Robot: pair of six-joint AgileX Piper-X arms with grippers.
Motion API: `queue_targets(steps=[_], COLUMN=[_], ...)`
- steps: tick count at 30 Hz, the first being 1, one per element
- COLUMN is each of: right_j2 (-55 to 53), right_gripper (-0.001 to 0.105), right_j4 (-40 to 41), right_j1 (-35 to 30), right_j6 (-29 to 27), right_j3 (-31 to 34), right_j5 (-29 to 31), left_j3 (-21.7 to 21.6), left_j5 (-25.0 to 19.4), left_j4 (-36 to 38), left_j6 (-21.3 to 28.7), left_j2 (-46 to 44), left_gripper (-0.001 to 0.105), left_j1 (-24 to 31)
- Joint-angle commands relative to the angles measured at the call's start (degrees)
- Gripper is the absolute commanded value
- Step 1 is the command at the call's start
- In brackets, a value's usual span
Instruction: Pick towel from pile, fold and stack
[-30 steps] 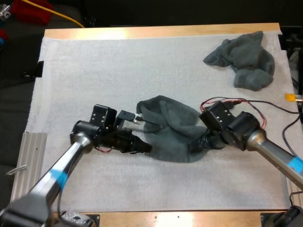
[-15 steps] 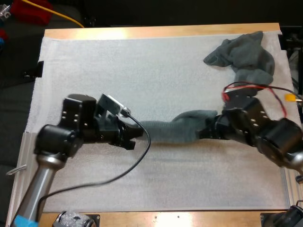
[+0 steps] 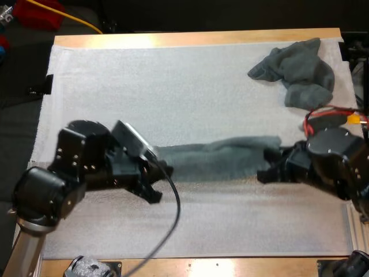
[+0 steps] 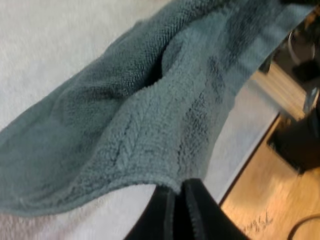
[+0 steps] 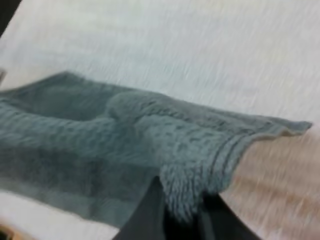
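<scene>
A dark grey-green towel is stretched in a band above the mat between my two grippers. My left gripper is shut on its left end; in the left wrist view the black fingers pinch the towel's hem. My right gripper is shut on the towel's right end; in the right wrist view its fingers clamp a corner of the towel. A crumpled pile of towels lies at the mat's far right corner.
The white mat covers most of the wooden table. Both arms are raised over the mat's near half.
Both grippers moved apart, left one leftward and right one rightward, pulling the bunched towel out into a long stretched band.
</scene>
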Motion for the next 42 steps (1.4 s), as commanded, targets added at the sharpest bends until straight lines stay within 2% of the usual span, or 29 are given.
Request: queue_targets(steps=[1, 9, 12, 16, 18, 24, 28, 31, 36, 39, 42], right_j2=[-0.4, -0.8, -0.8, -0.8, -0.8, 1.1, 4.5, 7.7, 12.3, 15.1, 17.5], right_gripper=[0.001, 0.001, 0.001, 0.001, 0.001, 0.001, 0.001, 0.001, 0.001, 0.001, 0.001], right_j4=[2.0, 10.4, 12.2, 12.3, 10.9, 1.9, 0.2, -3.1, -9.0, -12.1, -14.7], right_j1=[0.6, 9.0, 11.4, 12.2, 12.2, 11.9, 9.1, 5.8, -0.3, -4.3, -7.7], right_j6=[0.6, 6.1, 7.3, 7.3, 7.3, 8.4, 12.5, 12.5, 12.4, 12.5, 13.3], right_j3=[-0.5, -0.5, 0.0, 2.4, 4.9, 11.7, 13.3, 13.4, 13.4, 13.4, 13.4], right_j5=[0.3, 1.0, 1.6, 1.6, 1.6, 1.6, 1.6, 0.7, -4.1, -8.1, -11.6], left_j3=[-0.2, -0.2, 0.1, 3.0, 7.0, 16.4, 19.3, 19.4, 19.4, 19.4, 19.4], left_j5=[-2.6, -16.8, -21.5, -22.6, -23.1, -23.1, -22.6, -19.2, -9.3, -5.1, -3.0], left_j4=[0.7, 8.0, 9.4, 9.6, 8.8, 0.5, -2.1, -3.5, -9.1, -11.3, -13.8], left_j6=[-1.1, -3.8, -3.7, -3.7, -3.7, -5.2, -5.4, -2.7, -1.5, -1.2, -1.2], left_j2=[-0.5, -0.9, -0.9, -0.9, -0.7, -0.7, 0.4, 3.5, 10.8, 14.4, 18.2], left_gripper=[0.0, 0.0, 0.0, 0.0, 0.0, 0.0, 0.0, 0.0, 0.0, 0.0, 0.0], left_j1=[-1.5, -14.6, -17.9, -18.7, -18.7, -17.7, -13.2, -7.5, 1.4, 5.0, 7.8])
